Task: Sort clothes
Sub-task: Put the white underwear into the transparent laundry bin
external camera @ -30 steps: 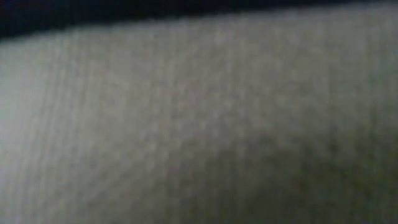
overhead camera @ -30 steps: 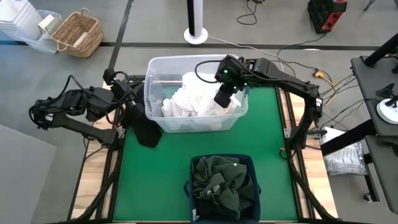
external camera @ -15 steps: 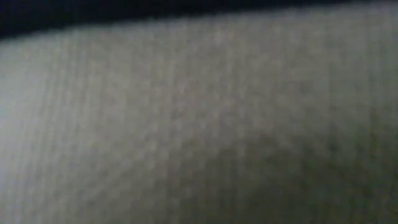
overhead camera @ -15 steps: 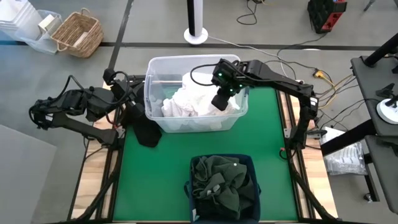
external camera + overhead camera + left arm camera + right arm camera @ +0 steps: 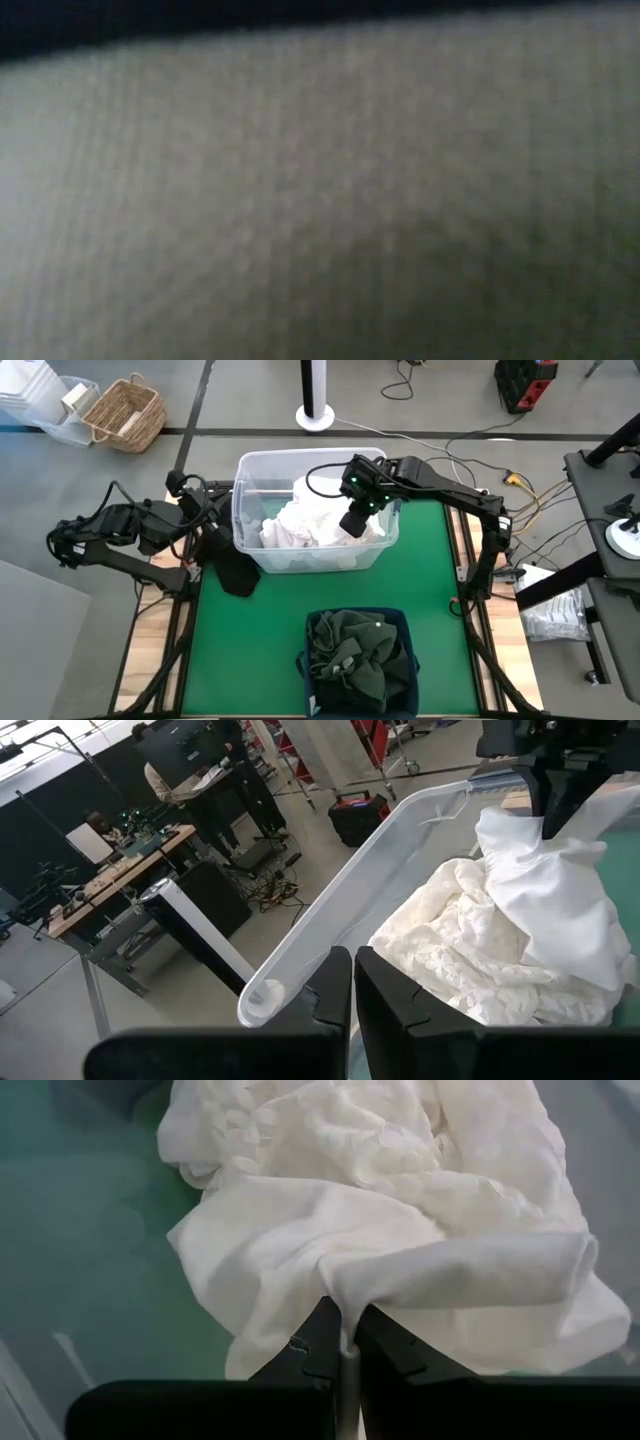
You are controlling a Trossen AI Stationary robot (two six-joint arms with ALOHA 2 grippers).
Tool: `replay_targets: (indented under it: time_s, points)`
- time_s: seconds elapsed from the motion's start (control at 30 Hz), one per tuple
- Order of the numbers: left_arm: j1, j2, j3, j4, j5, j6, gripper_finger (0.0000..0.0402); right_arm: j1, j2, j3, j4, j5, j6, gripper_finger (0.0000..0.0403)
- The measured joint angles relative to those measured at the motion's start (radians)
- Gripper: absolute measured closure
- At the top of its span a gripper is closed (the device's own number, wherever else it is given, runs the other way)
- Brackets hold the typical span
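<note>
Green table mat (image 5: 270, 615) under a clear plastic tub (image 5: 243, 510) at the far side, navy bin (image 5: 398, 622) of dark green clothes (image 5: 360, 655) at the near edge. Right gripper (image 5: 355, 523) over the tub, pinched narrow on a fold of a white garment (image 5: 400, 1230). Best lowered onto the white heap (image 5: 300, 525) before letting go. Garment crumpled, no clear long axis or heading. Left gripper (image 5: 352, 982) parked left of the tub, fingers nearly together, holding nothing.

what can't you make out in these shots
- Low view: all of it; a blurred pale weave fills the picture.
- Tub floor, high view: hidden under white clothes.
- Bin depth, high view: hidden by dark clothes.
- Left claw, high view: blends into a black garment.
</note>
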Motion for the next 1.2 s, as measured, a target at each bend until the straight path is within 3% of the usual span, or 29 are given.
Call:
replay_targets:
  time_s: [0.13,0.57,0.77,0.97,1.2]
  points:
    - [0.0,0.0,0.0,0.0,0.0,0.0,0.0401,0.0,-0.001,0.0,0.003,0.001,0.006,0.0368]
    - [0.0,0.0,0.0,0.0,0.0,0.0,0.0401,0.0,-0.001,0.0,0.011,0.004,0.027,0.0221]
    - [0.0,0.0,0.0,0.0,0.0,0.0,0.0401,0.0,-0.003,0.0,0.011,0.004,0.036,0.0172]
    - [0.0,0.0,0.0,0.0,0.0,0.0,0.0401,0.0,-0.004,0.022,0.004,0.004,0.055,0.0148]
    - [0.0,0.0,0.0,0.0,0.0,0.0,0.0401,0.0,-0.015,0.082,0.0,0.005,0.065,0.0153]
